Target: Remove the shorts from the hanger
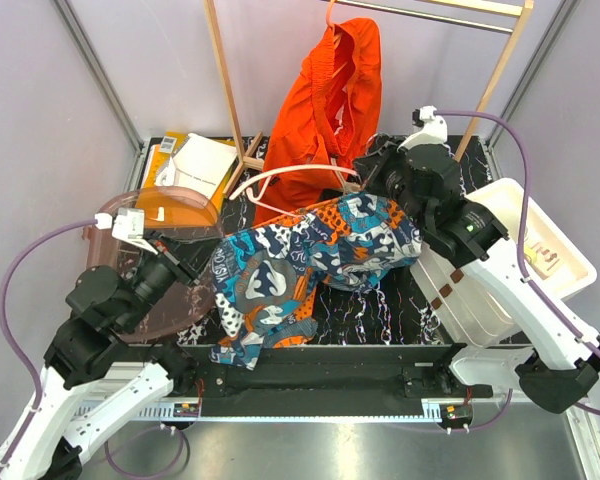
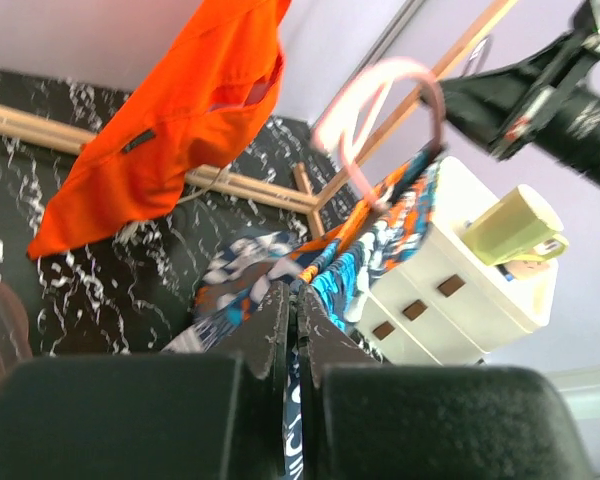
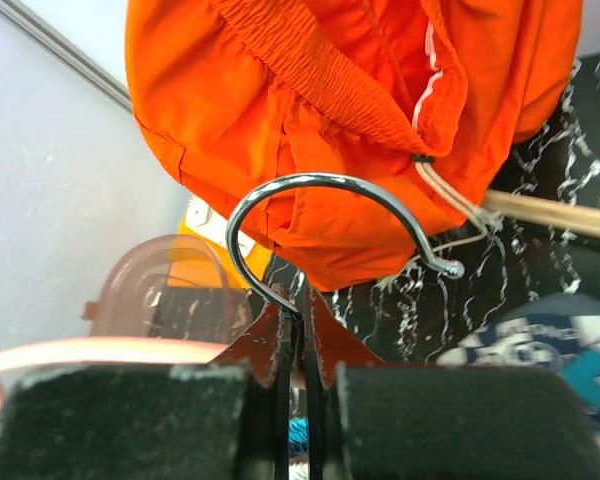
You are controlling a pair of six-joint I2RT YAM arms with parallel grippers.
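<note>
The patterned shorts [image 1: 310, 255] stretch above the black marbled table between my two grippers, still draped on a pink hanger [image 1: 280, 180]. My left gripper [image 1: 205, 268] is shut on their left edge; in the left wrist view the cloth [image 2: 380, 240] runs from the gripper [image 2: 292, 300] up to the hanger [image 2: 380, 110]. My right gripper [image 1: 365, 185] is shut on the hanger's metal hook [image 3: 320, 200], pinched at its base between the fingers [image 3: 300, 305]. The orange shorts [image 1: 330, 110] hang from the rack rail behind, and also show in the right wrist view [image 3: 310, 120].
A wooden rack [image 1: 225, 80] with a metal rail stands at the back. A clear pinkish container [image 1: 160, 215] is at the left, with a yellow book [image 1: 170, 160] behind it. A white drawer unit [image 1: 525, 250] with a green mug [image 2: 510, 225] stands at the right.
</note>
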